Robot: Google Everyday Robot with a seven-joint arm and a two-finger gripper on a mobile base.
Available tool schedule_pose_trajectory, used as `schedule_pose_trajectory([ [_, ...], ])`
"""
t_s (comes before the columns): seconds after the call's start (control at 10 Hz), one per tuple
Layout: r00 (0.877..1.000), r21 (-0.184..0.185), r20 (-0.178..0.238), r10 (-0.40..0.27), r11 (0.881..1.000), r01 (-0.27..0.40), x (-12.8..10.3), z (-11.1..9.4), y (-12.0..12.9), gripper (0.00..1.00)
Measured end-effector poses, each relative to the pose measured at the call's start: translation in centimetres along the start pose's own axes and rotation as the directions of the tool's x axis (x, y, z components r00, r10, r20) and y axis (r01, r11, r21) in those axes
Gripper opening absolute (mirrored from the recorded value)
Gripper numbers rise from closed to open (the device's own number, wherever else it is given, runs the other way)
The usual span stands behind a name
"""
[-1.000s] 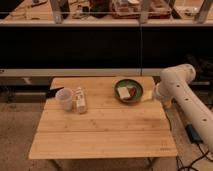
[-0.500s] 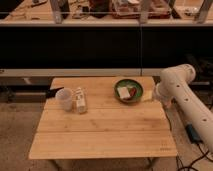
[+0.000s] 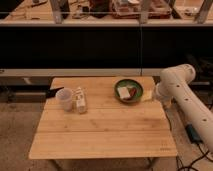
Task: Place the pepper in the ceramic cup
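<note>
**Pepper not yet lifted: the whole job is left**

The pepper point(image 3: 133, 92) lies in the green bowl point(image 3: 121, 85) beside a pale block point(image 3: 123, 92), toward 1 o'clock on the counter point(image 3: 100, 135). The ceramic cup point(image 3: 64, 98) stands empty-looking toward 10 o'clock, well apart from the bowl, with a small white bottle point(image 3: 80, 100) just at its 3 o'clock. The end effector point(image 3: 156, 94) hangs at the bowl's 3 o'clock by the counter's edge, spread wide and holding nothing (largely masked by the arm point(image 3: 186, 100)). Reaching, grasping, carrying and dropping are all to come.
</note>
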Motion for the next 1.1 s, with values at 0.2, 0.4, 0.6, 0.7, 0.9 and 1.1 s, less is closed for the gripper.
schedule_pose_trajectory([
  [0.2, 1.000, 0.000, 0.000, 0.000, 1.000, 0.000, 0.0, 0.0, 0.0, 0.80],
  [0.4, 1.000, 0.000, 0.000, 0.000, 1.000, 0.000, 0.0, 0.0, 0.0, 0.80],
  [0.6, 1.000, -0.001, 0.005, 0.005, 1.000, -0.005, 0.0, -0.2, 0.1, 0.80],
  [0.7, 1.000, -0.002, 0.012, 0.018, 1.000, -0.018, 0.5, -0.7, 0.1, 0.80],
  [0.9, 0.999, 0.008, 0.033, 0.042, 0.999, -0.042, 3.4, -2.4, -2.6, 0.80],
  [1.1, 0.997, 0.024, 0.055, 0.063, 0.998, -0.064, 6.1, -2.7, -6.1, 0.80],
])
